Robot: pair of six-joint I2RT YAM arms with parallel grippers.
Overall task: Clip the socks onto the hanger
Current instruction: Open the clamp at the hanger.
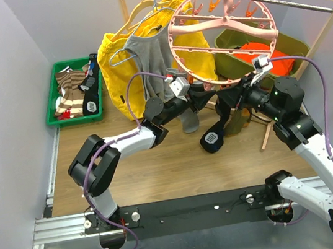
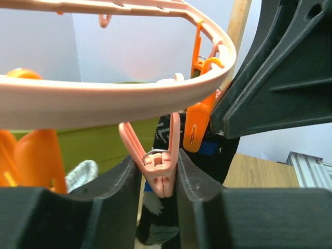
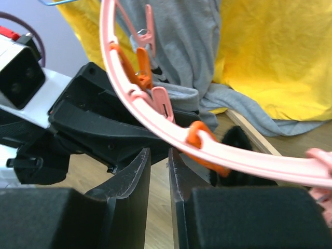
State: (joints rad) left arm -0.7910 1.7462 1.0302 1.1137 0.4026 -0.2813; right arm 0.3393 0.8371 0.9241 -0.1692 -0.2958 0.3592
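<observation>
So: round pink hanger (image 2: 104, 98), spoked, with pink and orange clips round its rim, hangs off the rail (image 1: 298, 1) over the tabletop's (image 1: 161, 175) far right. A black-grey sock (image 1: 211, 138) dangles under its near rim. Left gripper (image 2: 160, 155) pinches a pink clip (image 2: 162, 174) there. Right gripper (image 3: 159, 155) sits just beside, jaws slightly apart, empty.

The left arm (image 1: 125, 144) and the right arm (image 1: 322, 160) have white shells on the long links and black housings at the joints. Along each one runs a thin purple cable (image 1: 139, 75). A small grey-white camera box (image 1: 179, 86) sits on each wrist. The fingers (image 2: 111, 207) are matte black and thick, with a curved inner edge. A green light (image 1: 273, 92) shows on the right arm. Both bases are fixed on a black plate (image 1: 191, 208) with small pale screws.
</observation>
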